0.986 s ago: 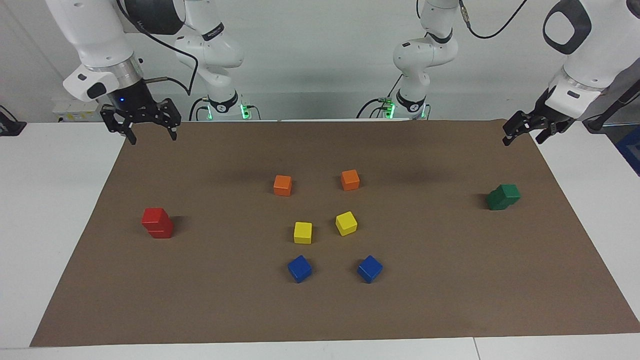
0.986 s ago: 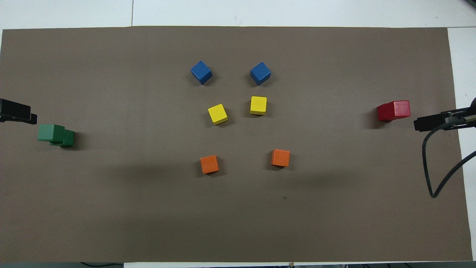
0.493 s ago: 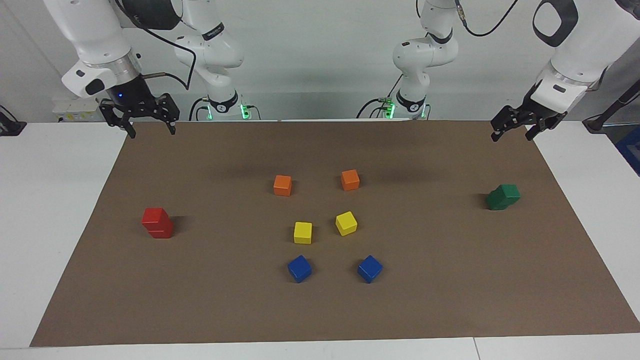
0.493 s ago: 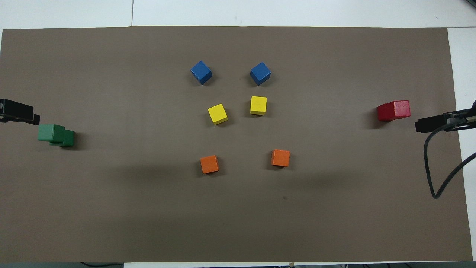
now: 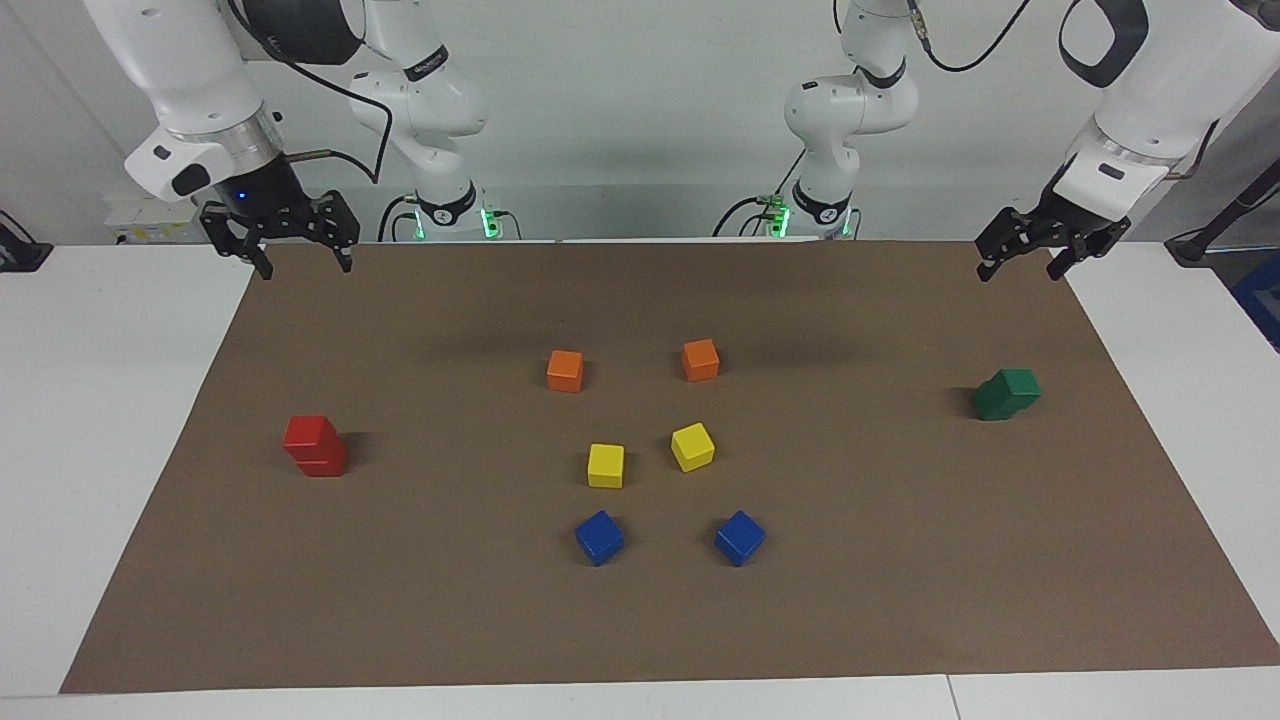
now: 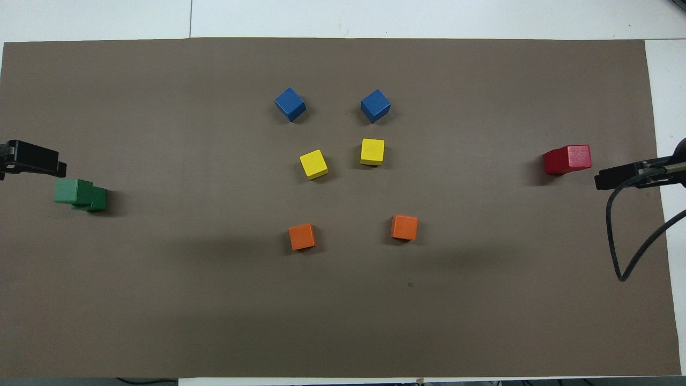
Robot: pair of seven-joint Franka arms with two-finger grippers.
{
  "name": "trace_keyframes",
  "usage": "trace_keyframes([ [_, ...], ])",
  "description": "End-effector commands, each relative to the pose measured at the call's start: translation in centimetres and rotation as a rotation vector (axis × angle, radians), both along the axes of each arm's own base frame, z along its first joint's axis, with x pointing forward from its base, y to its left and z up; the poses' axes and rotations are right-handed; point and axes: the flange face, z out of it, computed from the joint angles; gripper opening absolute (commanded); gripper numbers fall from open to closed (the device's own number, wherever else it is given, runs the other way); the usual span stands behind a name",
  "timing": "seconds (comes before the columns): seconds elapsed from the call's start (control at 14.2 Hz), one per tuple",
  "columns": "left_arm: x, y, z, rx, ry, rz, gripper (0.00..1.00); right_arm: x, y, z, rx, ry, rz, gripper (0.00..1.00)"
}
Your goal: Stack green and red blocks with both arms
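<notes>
Two red blocks (image 5: 315,445) (image 6: 568,159) stand stacked one on the other at the right arm's end of the brown mat, the top one slightly offset. Two green blocks (image 5: 1007,393) (image 6: 80,194) form a stack at the left arm's end, the upper cube also shifted sideways. My right gripper (image 5: 303,262) hangs open and empty high over its end of the mat, near the red stack. My left gripper (image 5: 1018,268) hangs open and empty high over the mat's other end, apart from the green stack.
In the middle of the mat (image 5: 900,560) lie two orange cubes (image 5: 565,370) (image 5: 700,360), two yellow cubes (image 5: 605,465) (image 5: 692,446) and two blue cubes (image 5: 599,537) (image 5: 739,537), all single. A black cable (image 6: 621,236) hangs from the right arm.
My left gripper has risen and drifted a little toward the table's middle. The right gripper has hardly moved. Both stacks and the other cubes have stayed still.
</notes>
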Motion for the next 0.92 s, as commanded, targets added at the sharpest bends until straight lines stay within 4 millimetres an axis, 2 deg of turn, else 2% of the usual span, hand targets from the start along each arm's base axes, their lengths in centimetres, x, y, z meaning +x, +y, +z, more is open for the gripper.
trace_keyframes([
  [0.0, 0.0, -0.1, 0.5, 0.005, 0.007, 0.007, 1.00, 0.1, 0.2, 0.5, 0.002, 0.007, -0.018, 1.00],
  [0.56, 0.0, -0.2, 0.6, 0.005, 0.009, 0.007, 1.00, 0.1, 3.7, 1.0, 0.017, 0.021, 0.010, 1.00],
  [0.85, 0.1, -0.1, 0.5, 0.003, 0.010, 0.007, 1.00, -0.4, 7.8, 1.8, 0.049, 0.032, 0.038, 1.00],
])
